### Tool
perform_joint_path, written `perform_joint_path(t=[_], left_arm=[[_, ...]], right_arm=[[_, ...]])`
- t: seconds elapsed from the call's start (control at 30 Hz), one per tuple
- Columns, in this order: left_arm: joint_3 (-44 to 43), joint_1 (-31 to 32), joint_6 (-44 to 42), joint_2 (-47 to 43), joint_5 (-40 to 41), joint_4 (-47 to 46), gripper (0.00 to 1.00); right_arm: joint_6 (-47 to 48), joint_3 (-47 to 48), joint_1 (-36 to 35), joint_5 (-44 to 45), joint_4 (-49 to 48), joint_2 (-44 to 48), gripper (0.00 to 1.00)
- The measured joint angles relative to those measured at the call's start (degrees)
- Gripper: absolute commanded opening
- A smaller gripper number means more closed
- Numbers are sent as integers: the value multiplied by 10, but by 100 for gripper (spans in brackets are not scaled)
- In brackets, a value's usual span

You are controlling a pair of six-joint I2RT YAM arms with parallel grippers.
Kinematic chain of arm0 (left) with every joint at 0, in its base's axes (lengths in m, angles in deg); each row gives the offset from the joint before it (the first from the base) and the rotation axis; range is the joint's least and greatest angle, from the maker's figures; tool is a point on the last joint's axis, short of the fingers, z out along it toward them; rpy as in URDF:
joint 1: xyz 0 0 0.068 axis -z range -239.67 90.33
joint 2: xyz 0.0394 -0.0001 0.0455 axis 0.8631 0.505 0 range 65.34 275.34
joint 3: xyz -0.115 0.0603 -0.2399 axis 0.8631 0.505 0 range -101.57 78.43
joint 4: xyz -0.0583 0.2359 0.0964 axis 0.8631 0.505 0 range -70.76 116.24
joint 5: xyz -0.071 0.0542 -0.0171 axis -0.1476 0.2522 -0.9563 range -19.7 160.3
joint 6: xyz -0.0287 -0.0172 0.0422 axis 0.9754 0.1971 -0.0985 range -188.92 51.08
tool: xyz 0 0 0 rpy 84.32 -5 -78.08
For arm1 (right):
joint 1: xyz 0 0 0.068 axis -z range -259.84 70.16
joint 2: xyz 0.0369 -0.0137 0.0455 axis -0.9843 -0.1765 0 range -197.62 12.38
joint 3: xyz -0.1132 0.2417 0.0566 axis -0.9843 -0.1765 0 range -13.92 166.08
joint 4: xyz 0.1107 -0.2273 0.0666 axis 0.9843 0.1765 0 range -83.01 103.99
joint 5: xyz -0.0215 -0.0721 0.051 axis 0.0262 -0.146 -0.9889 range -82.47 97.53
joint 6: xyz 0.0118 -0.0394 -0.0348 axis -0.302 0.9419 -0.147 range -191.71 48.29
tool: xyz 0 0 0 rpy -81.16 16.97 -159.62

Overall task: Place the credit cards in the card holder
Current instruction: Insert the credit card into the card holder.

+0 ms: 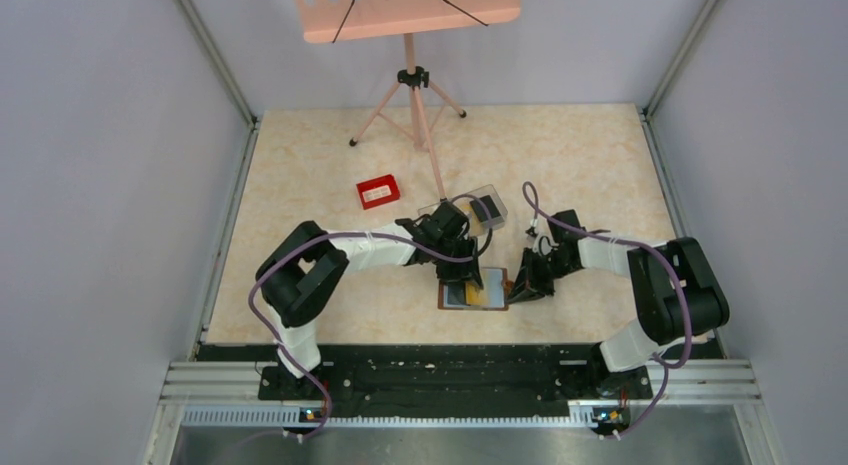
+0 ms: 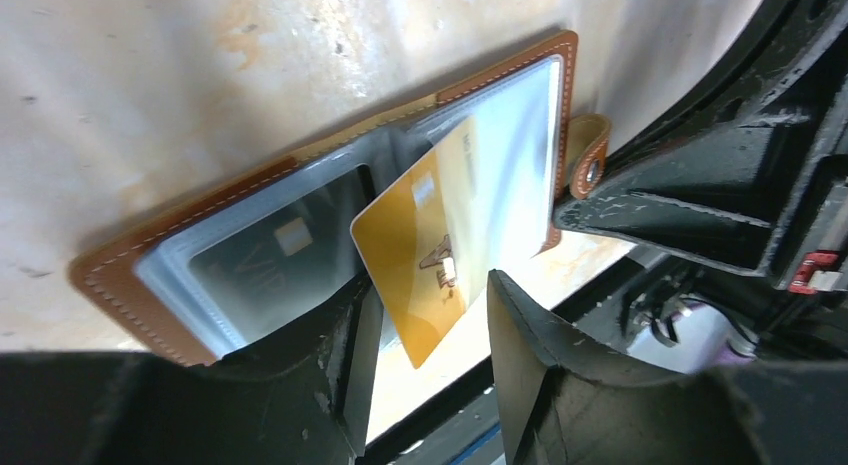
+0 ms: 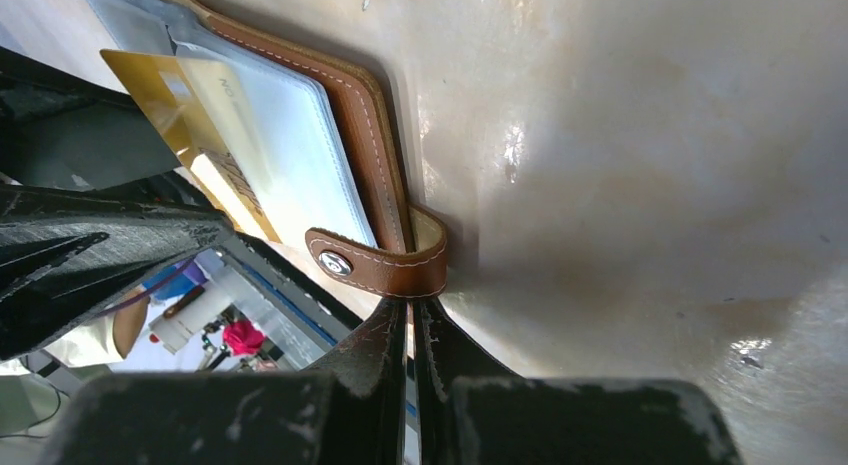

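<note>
The brown leather card holder [image 1: 473, 288] [image 2: 110, 270] [image 3: 365, 135] lies open on the table, clear slots up. A tan-yellow credit card [image 2: 410, 255] [image 3: 165, 85] sits slanted, its far end inside the right-hand slot and its near corner sticking out. A dark card [image 2: 270, 255] lies in the left-hand slot. My left gripper [image 2: 430, 290] [image 1: 465, 275] is open, a finger on either side of the yellow card and a gap to each. My right gripper [image 3: 412, 305] [image 1: 525, 290] is shut, its tips against the holder's snap strap [image 3: 385, 260] at the right edge.
A small red tray [image 1: 378, 191] sits further back on the left. A clear plastic box [image 1: 480, 210] with something dark inside stands just behind the left gripper. A pink tripod stand [image 1: 412, 105] occupies the far middle. The right arm [image 2: 700, 195] is close beside the left fingers.
</note>
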Motion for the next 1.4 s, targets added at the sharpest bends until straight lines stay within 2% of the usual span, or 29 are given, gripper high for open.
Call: perform_joint_path(t=[0.2,0.33,0.93,1.13,1.3,1.4], left_arm=[[-42,0,-48,0,41,84,50],[-57,0,-70,12,40,105,49],[-106,-1,-66,76,-49,81,40],[-106,0,-49,82,-67,69,48],[-106,3,-61,70,-45,86,53],[-104,4,-76,49,-14,113,53]], right_arm=[[5,10,-1,8,9,-3,0],[8,19,-1,11,19,-10,0],[15,41,-1,8,43,-32,0],[15,42,-1,9,46,-33,0],[25,64,-1,25,56,-35,0],[38,86,-1,42,71,-35,10]])
